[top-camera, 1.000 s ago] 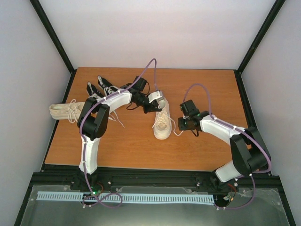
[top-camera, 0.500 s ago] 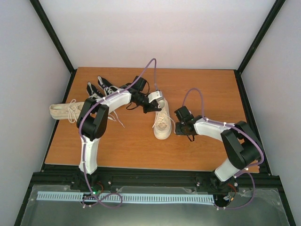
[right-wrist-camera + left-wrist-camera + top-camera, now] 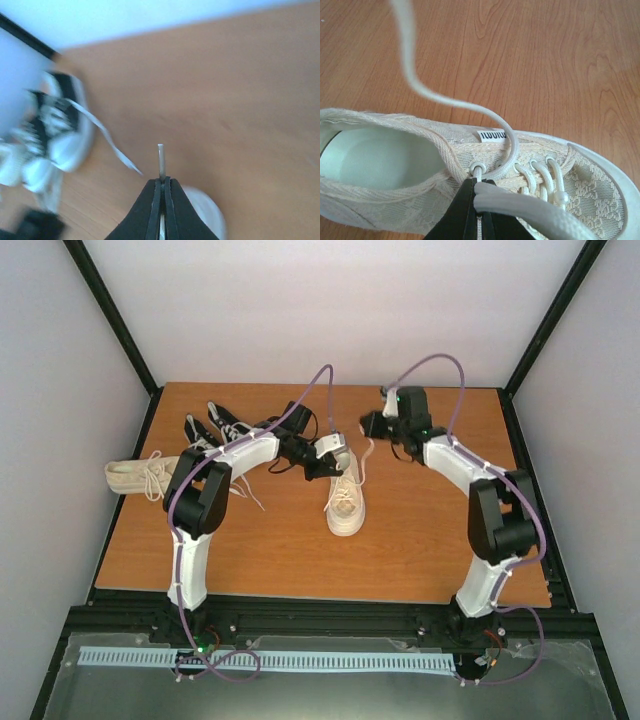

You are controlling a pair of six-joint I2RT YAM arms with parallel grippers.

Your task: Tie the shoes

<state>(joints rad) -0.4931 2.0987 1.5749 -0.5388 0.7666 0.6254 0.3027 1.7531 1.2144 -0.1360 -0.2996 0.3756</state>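
Nearest us, one cream sneaker (image 3: 346,502) stands on the tabletop (image 3: 430,540), toe toward the arms, with no knot or bow in its laces. At its tongue the left pincer (image 3: 479,200) is clamped on one lace by the top eyelets. Just beyond the heel, the right pincer (image 3: 162,181) hangs raised, pressed together on the tip of the other lace (image 3: 362,458), which runs up from the shoe. We judge this the very start: crossing, looping and tightening are all undone, then three more shoes. Farther left lies a second cream sneaker (image 3: 132,477), laces sprawled. At the back sit two black canvas sneakers (image 3: 232,426), partly behind the left arm (image 3: 205,495). We count four shoes, two pincers.
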